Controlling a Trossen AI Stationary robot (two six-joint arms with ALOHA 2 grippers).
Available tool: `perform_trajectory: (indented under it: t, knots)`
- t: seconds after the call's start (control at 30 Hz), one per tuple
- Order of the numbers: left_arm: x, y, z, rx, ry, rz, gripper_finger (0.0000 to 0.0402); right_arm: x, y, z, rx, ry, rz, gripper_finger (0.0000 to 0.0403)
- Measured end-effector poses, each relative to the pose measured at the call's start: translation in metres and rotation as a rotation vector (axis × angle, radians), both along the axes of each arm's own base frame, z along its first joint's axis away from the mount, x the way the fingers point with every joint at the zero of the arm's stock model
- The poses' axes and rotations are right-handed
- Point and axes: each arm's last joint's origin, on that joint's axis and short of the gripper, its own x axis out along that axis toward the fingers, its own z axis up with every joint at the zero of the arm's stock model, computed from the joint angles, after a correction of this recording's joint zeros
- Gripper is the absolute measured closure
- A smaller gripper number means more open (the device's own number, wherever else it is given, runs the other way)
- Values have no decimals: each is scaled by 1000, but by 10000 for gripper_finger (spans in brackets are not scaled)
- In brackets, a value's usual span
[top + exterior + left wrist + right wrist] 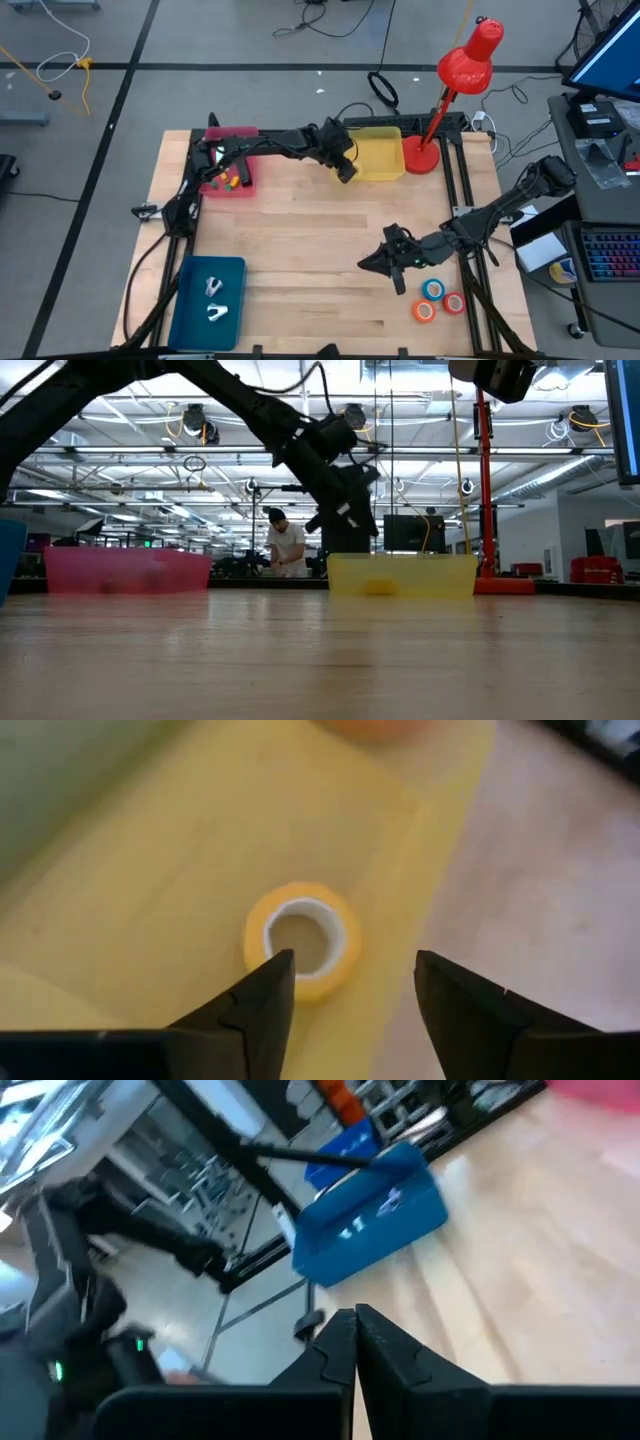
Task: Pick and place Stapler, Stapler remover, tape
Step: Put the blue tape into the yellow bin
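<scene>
A yellow tape roll (pixel 300 935) lies flat on the floor of the yellow tray (pixel 375 152). My left gripper (pixel 352 970) hangs open just above it and touches nothing; it shows over the tray's left end (pixel 343 165) and above the tray (pixel 345 510). Three more tape rolls lie flat on the table near its right near corner: blue (pixel 432 290), orange (pixel 425 311) and red (pixel 454 302). My right gripper (pixel 375 262) is shut and empty, left of those rolls; its closed fingertips (pixel 355 1335) point toward the blue tray (pixel 370 1220).
A pink tray (pixel 228 160) with small bits stands at the far left. The blue tray (pixel 208 300) at the near left holds two pale metal items (pixel 214 300). A red desk lamp's base (pixel 420 158) stands right of the yellow tray. Bare wood lies mid-table.
</scene>
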Motion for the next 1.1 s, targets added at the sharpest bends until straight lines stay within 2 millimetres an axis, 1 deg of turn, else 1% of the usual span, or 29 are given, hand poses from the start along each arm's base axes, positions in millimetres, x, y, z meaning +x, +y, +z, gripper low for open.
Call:
perform_trajectory:
  t: [0.07,0.13,0.3,0.4,0.47,0.6,0.7,0.8,0.97,1.1]
  knots:
    - [-2,-2,13,-25,-37,6,191,-1,1,-1,22,21,39,399]
    - [-7,-5,27,-45,-54,-7,190,-5,0,-3,68,88,71,399]
    - [-19,-22,68,-47,-119,-63,190,-26,-5,-11,252,361,95,399]
    - [-27,-37,93,-29,-145,-96,190,-43,-8,-12,407,535,53,399]
    - [-29,-49,105,-13,-171,-127,190,-53,-10,-13,531,649,9,399]
    - [-32,-76,124,19,-213,-202,190,-72,-4,-13,716,805,-80,399]
    - [-32,-97,130,27,-208,-263,190,-84,4,-15,802,910,-138,399]
    - [-28,-116,128,29,-194,-320,190,-96,11,-21,831,1016,-200,399]
    - [-23,-148,126,31,-192,-406,190,-113,22,-29,839,1144,-290,399]
    - [-21,-166,125,26,-197,-444,190,-121,26,-35,806,1204,-349,399]
